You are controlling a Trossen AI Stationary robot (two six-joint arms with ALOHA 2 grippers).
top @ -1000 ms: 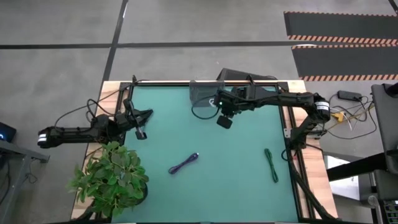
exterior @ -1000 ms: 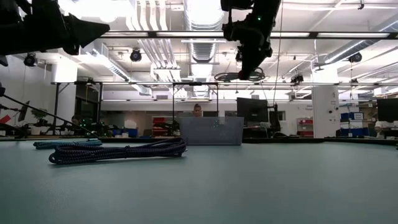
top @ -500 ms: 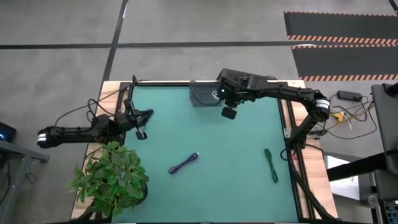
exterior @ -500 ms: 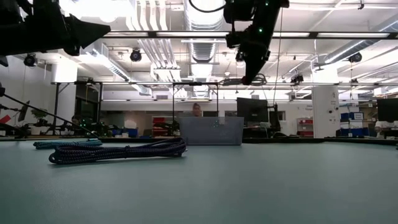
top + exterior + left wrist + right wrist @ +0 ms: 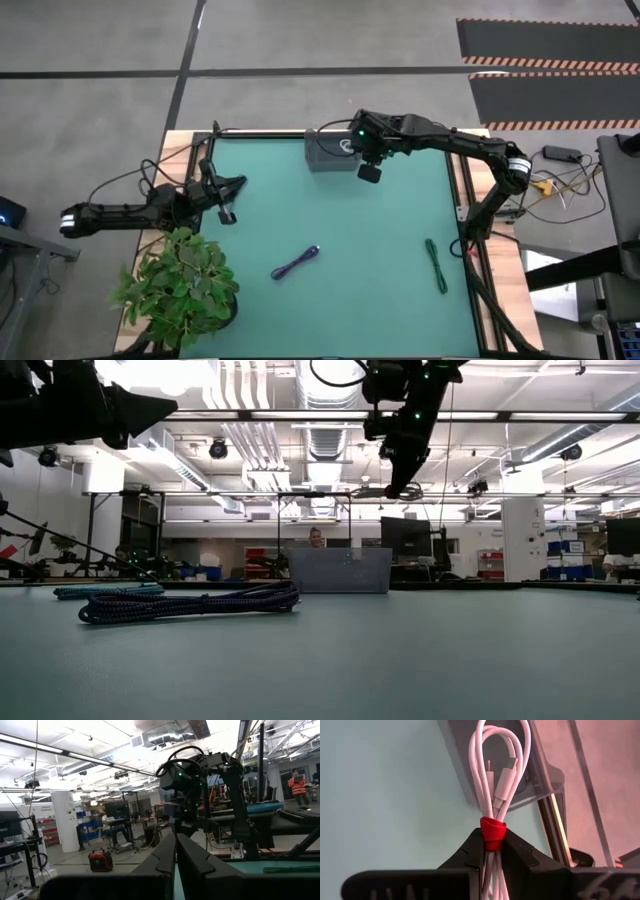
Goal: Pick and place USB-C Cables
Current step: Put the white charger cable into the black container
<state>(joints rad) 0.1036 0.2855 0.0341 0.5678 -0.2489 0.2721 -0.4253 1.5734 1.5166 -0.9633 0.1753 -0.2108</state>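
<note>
My right gripper (image 5: 367,170) hangs over the table's far edge, just by the grey tray (image 5: 326,150), shut on the white USB-C cable bundle with the red tie (image 5: 496,775). In the low view the right gripper (image 5: 398,482) is high above the tray (image 5: 340,571). The purple cable (image 5: 296,262) lies flat mid-table, and the dark green cable (image 5: 436,265) lies toward the right edge. In the low view a teal-blue bundle (image 5: 108,591) lies behind the purple one (image 5: 190,602). My left gripper (image 5: 226,208) waits shut near the left edge. My right gripper pinches the white bundle at its red tie (image 5: 492,831) between the two fingers, coming from above. The bundle is lifted clear. Its looped end with the plugs (image 5: 506,776) sticks out past the fingertips over the tray's rim (image 5: 540,780).
A potted plant (image 5: 180,285) fills the near left corner. The tray stands against the far edge at the middle. Black robot wires run along the left arm and the right table edge. Open green mat lies between the purple and green cables.
My right gripper has carried the white bundle toward the table's far edge, from over the mat to right beside the tray, staying shut on it. The other cables have stayed where they were.
</note>
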